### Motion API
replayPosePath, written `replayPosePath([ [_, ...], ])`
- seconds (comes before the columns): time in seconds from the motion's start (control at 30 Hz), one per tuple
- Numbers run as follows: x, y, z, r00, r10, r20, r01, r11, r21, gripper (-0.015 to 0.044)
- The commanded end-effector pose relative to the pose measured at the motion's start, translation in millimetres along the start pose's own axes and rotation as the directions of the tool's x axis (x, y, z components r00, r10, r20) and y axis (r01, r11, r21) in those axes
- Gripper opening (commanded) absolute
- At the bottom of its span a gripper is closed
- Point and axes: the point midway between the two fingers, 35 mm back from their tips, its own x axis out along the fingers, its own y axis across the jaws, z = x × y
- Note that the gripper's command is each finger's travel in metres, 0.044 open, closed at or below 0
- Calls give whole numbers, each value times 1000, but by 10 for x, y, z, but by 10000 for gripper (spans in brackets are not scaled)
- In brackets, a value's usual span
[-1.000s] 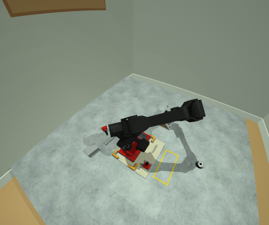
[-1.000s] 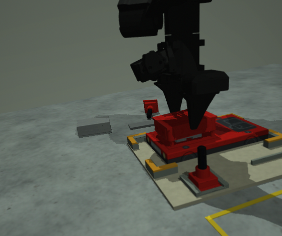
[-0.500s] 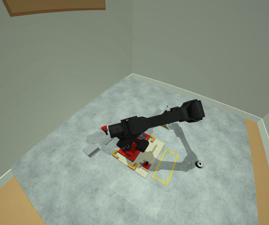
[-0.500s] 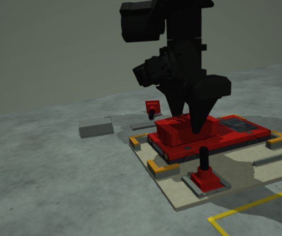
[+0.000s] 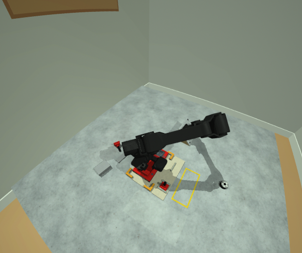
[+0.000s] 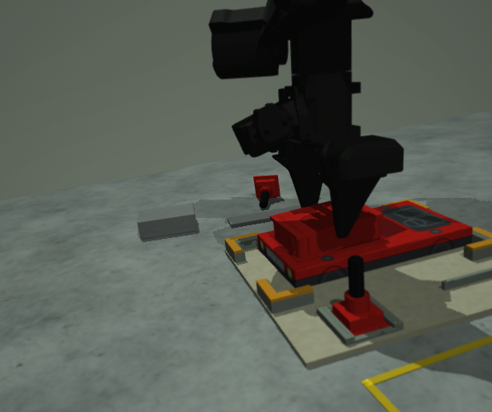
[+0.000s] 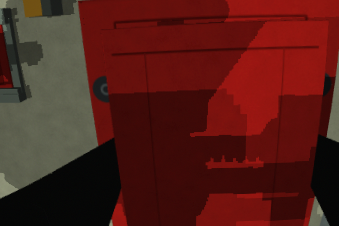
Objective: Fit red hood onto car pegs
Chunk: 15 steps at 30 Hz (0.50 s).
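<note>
Hood runs past wrist view's bottom edge. Fingers cut off at lower corners there; contact with hood sides hidden in shadow. Pegs, engine block: covered by hood, unseen. Arm blocks most of car in top view. Arm's upper part cropped in exterior view.

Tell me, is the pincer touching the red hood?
Touching. In the wrist view both black fingers press against the sides of the red hood, gripping it.
</note>
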Motion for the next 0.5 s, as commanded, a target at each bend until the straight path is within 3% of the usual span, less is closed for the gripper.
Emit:
replayPosePath([
  [0.0,0,0,0,1000,0,0,0,1000,0,79],
  [0.47,0,0,0,1000,0,0,0,1000,0,440],
])
